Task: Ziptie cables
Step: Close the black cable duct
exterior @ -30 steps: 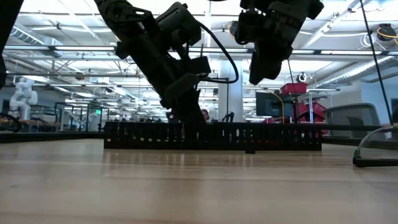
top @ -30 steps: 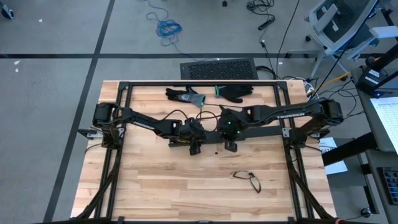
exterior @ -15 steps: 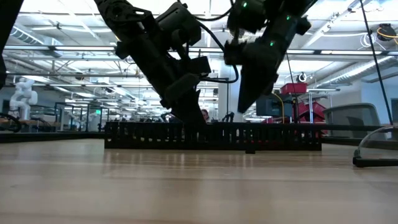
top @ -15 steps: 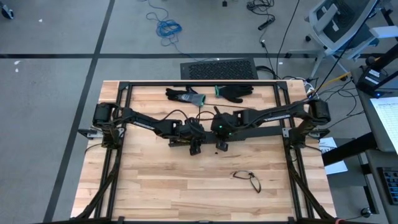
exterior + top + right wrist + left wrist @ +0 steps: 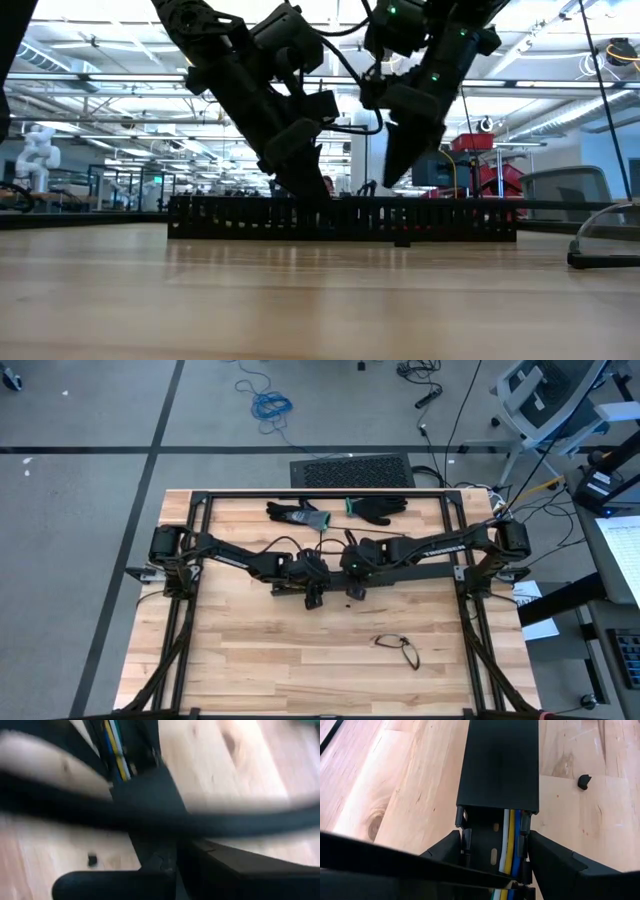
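Behind the wooden table (image 5: 250, 660) I see a bright lab hall. My left gripper (image 5: 492, 870) has its fingers (image 5: 555, 865) pressed against both sides of the black duct (image 5: 497, 765), where the cables (image 5: 512, 840) lie side by side inside. My right gripper (image 5: 395, 170) hangs just beside it, fingers pressed together, above the duct. Gloves (image 5: 340, 510) lie along the far edge, glasses (image 5: 398, 648) nearer me.

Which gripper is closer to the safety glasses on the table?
Right. The right gripper is at the table's middle over the duct, diagonally up-left of the glasses. The left gripper sits farther left.
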Motion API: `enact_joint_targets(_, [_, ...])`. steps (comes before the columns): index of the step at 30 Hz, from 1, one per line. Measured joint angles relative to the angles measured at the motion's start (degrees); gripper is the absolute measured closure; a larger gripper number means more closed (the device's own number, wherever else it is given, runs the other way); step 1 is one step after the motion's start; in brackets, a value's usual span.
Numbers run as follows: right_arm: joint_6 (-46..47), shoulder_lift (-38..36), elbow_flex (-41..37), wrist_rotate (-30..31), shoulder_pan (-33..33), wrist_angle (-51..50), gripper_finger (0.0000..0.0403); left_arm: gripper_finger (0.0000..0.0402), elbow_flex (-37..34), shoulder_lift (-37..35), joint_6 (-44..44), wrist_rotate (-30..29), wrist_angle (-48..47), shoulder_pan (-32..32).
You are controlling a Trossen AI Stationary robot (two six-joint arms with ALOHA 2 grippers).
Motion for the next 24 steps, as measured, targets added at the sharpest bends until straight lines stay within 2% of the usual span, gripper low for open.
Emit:
enact_joint_targets(4, [-0.23,0.02,0.00,-0.04,0.05,-3.54,0.0403,0.0187,0.00,0.00,0.00,0.00,-0.04,0.00])
enact_joint_targets(11, [-1.09,1.98,0.00,-0.03,0.04,-0.85,0.0403,0.0187,0.00,0.00,-0.02,0.00,-0.13,0.00])
enact_joint_targets(18, [-0.76,7.83,0.42,0.06,0.07,7.02,0.0403,0.0187,-0.02,0.00,-0.13,-0.07,-0.54,0.00])
enact_joint_targets(24, [0.02,8.62,0.20,-1.37,0.02,12.46,0.0403,0.0187,-0.07,0.00,-0.11,-0.06,-0.42,0.00])
